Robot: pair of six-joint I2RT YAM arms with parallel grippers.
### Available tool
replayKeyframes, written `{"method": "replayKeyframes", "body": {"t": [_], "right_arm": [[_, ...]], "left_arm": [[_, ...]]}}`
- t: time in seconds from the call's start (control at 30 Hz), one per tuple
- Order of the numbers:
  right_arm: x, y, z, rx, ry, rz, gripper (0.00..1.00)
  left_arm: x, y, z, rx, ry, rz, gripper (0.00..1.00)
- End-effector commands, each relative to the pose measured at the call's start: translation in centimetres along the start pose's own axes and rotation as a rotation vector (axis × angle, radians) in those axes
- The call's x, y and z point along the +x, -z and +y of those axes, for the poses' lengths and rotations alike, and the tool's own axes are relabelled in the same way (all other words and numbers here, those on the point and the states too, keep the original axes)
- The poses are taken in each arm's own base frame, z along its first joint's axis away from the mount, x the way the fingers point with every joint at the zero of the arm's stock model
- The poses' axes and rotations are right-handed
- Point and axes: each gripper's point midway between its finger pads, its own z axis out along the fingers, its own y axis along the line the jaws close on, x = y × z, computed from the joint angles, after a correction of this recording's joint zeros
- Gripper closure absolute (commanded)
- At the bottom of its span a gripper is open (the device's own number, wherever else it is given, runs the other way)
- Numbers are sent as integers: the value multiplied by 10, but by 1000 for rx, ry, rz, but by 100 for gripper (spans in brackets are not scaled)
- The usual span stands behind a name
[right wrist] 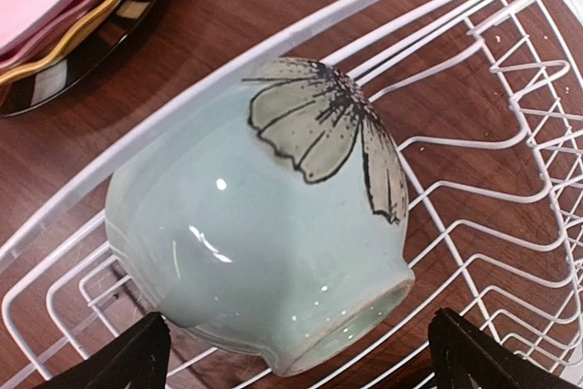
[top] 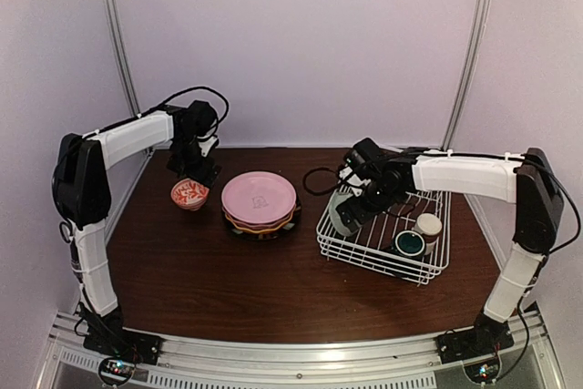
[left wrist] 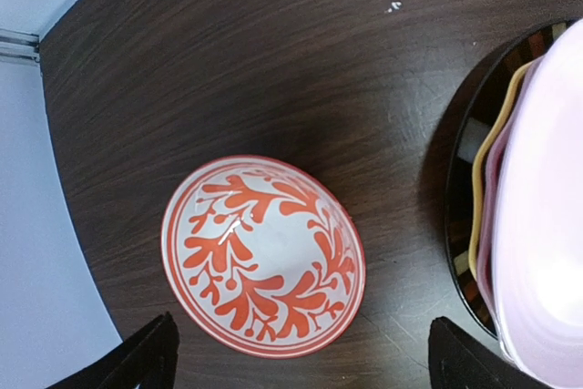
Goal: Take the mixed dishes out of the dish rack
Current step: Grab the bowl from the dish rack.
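Observation:
The white wire dish rack (top: 428, 266) stands at the right. A pale green bowl (top: 342, 211) with a dark flower lies on its side in the rack's left end; it also shows in the right wrist view (right wrist: 264, 252). My right gripper (top: 357, 209) is open, its jaws wide on either side of the bowl's foot, just above it. Two small cups (top: 417, 234) stand in the rack. The red-patterned bowl (top: 189, 194) stands upright on the table (left wrist: 264, 257). My left gripper (top: 196, 173) is open and empty right above it. Pink plates (top: 260, 196) top a stack in the middle.
The stack (left wrist: 510, 207) holds a yellow plate and a black-rimmed plate under the pink ones, close to the right of the red-patterned bowl. The table's left edge (left wrist: 46, 134) lies near that bowl. Upright prongs (right wrist: 528, 134) fill the rack's right part.

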Motion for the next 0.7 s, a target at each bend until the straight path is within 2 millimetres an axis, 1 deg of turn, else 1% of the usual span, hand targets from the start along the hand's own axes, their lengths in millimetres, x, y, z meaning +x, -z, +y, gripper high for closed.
{"method": "replayKeyframes", "body": {"t": [0.0, 0.03, 0.13, 0.23, 0.33, 0.4, 0.53, 0.67], "right_arm": [[-17, 1, -30, 102, -70, -54, 0], [-19, 3, -32, 107, -80, -64, 0], [-24, 9, -31, 84, -104, -106, 0], [-24, 15, -22, 36, -118, -163, 0], [-26, 21, -11, -15, -99, -235, 0], [-25, 22, -7, -28, -87, -258, 0], [-21, 15, -5, -17, -78, -236, 0], [-19, 8, 7, -27, -52, -241, 0]], "left_arm": [[-15, 21, 7, -16, 48, -93, 3], [-16, 22, 7, -16, 51, -100, 3], [-19, 28, 9, -17, 62, -119, 3], [-21, 32, 10, -12, 72, -138, 3], [-22, 35, 6, 13, 69, -147, 3], [-22, 37, 5, 23, 69, -152, 3], [-25, 42, 4, 36, 72, -166, 3], [-25, 44, 2, 49, 67, -171, 3]]}}
